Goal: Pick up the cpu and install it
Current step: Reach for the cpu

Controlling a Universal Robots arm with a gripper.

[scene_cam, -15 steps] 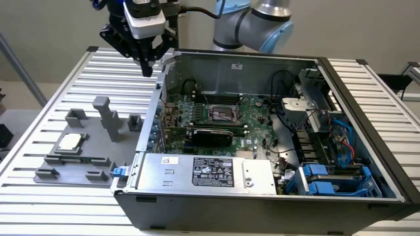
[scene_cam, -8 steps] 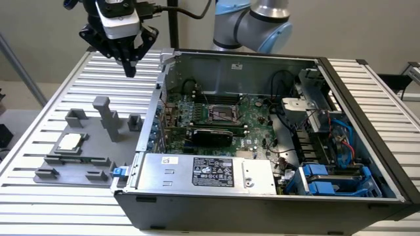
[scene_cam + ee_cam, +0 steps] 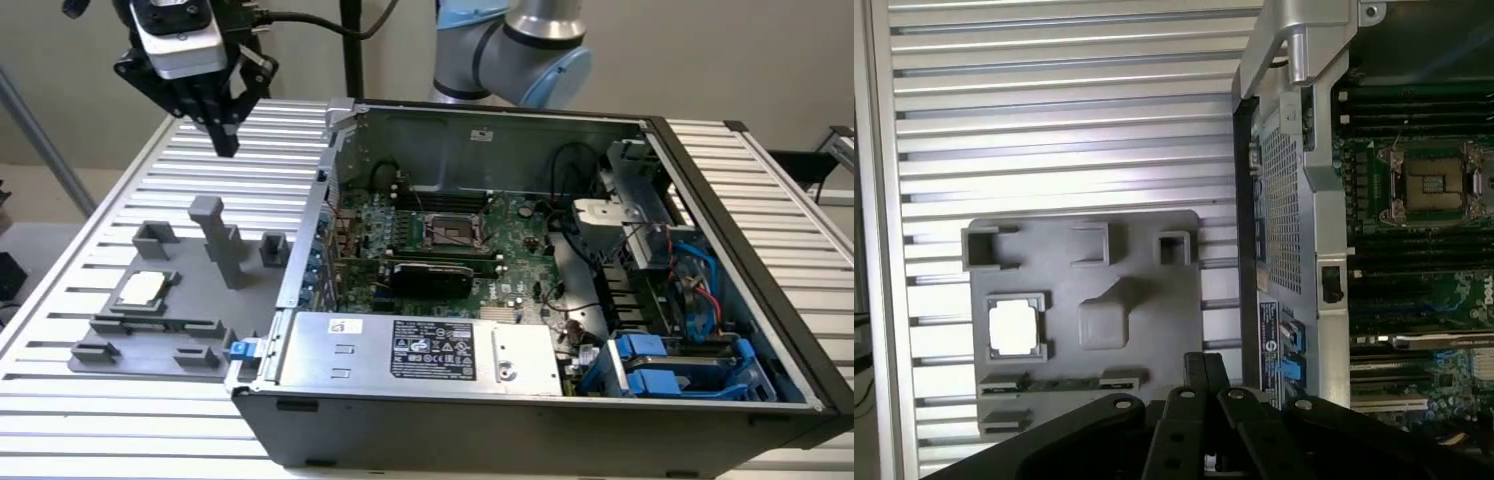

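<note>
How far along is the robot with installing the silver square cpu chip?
Nothing looks done yet. The silver-topped square cpu lies in its seat on the grey plastic fixture plate, untouched. The black gripper hangs shut and empty above the slatted table, nearest the fixture. The motherboard's dark socket inside the open computer case is vacant, so pick-up and install both remain.

cpu (image 3: pixel 143 289) on fixture (image 3: pixel 200 312) beside computer case (image 3: pixel 467 435)

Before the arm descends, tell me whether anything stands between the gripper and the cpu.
Nothing visible covers the cpu; it lies bare-topped in its nest on the grey fixture. The gripper hangs high above the table. The fixture's tall post stands beside the cpu, on the computer case side.
</note>
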